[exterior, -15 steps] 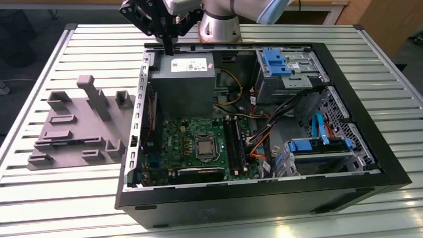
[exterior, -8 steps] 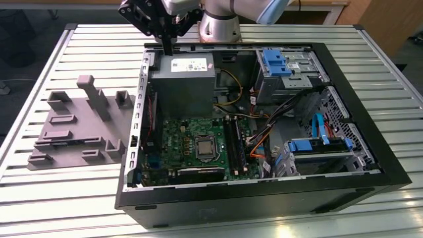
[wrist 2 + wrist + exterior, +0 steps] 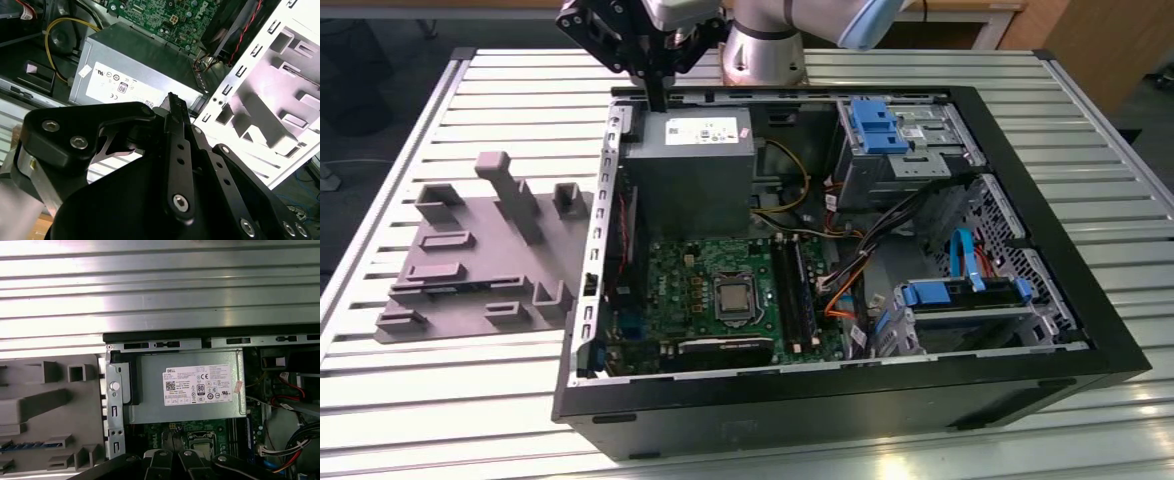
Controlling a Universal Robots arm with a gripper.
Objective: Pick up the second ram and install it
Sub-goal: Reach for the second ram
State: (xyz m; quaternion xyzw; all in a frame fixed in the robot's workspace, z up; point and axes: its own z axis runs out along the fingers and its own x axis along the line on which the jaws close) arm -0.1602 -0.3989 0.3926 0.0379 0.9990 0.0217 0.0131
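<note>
A ribbed aluminium table [image 3: 160, 285] carries an open computer case, its black rim [image 3: 210, 333] running across it. Inside, a grey power supply [image 3: 187, 405] with a white label sits against the perforated silver chassis frame [image 3: 115, 405]. Next to it lies the green motherboard [image 3: 225, 432] with its processor socket [image 3: 202, 437]. Red, white and orange cables [image 3: 295, 450] bunch beside the board. Outside the frame rests a grey fixture tray [image 3: 30, 405] of raised blocks, and the second ram [image 3: 35, 445] lies flat in one slot. The gripper [image 3: 172, 462] shows as black bolted links.

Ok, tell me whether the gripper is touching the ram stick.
Apart: in the first wrist view the ram stick lies in the grey holder, well clear of the gripper.
</note>
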